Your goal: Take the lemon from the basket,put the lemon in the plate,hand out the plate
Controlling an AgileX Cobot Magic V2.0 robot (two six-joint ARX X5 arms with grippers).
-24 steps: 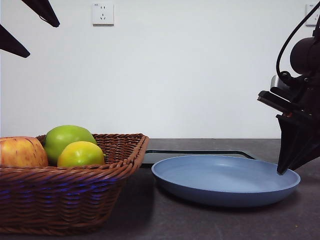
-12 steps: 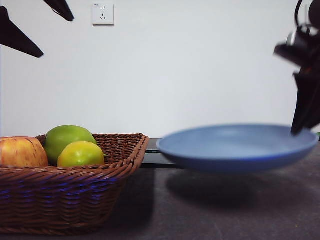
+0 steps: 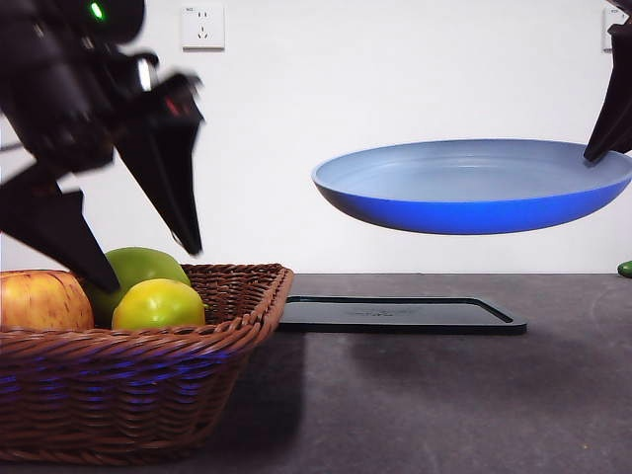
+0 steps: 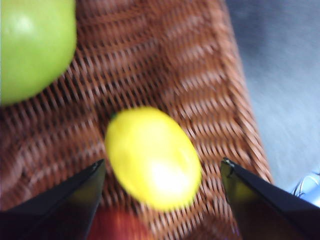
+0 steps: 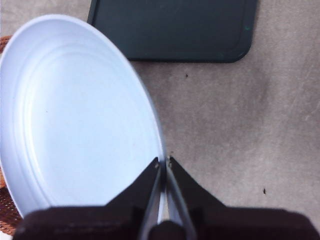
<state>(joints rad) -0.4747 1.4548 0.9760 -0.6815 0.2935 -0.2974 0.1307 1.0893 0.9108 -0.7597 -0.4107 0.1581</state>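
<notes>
The lemon [image 3: 158,304] lies in the wicker basket [image 3: 138,385] at the front left, beside a green apple [image 3: 138,269] and a red-yellow apple [image 3: 44,301]. My left gripper [image 3: 148,262] is open just above the basket, its jaws astride the lemon [image 4: 152,157] in the left wrist view. My right gripper [image 3: 610,118] is shut on the rim of the blue plate [image 3: 474,188] and holds it empty, high above the table. The right wrist view shows the plate [image 5: 75,120] pinched at its edge by the gripper [image 5: 163,162].
A flat black tray [image 3: 395,314] lies on the dark table under the raised plate, and shows in the right wrist view [image 5: 175,30]. A small green thing [image 3: 624,268] sits at the far right edge. A wall socket [image 3: 203,28] is behind.
The right gripper has lifted the plate from the table to well above it. The left arm has come down from the top left corner to over the basket.
</notes>
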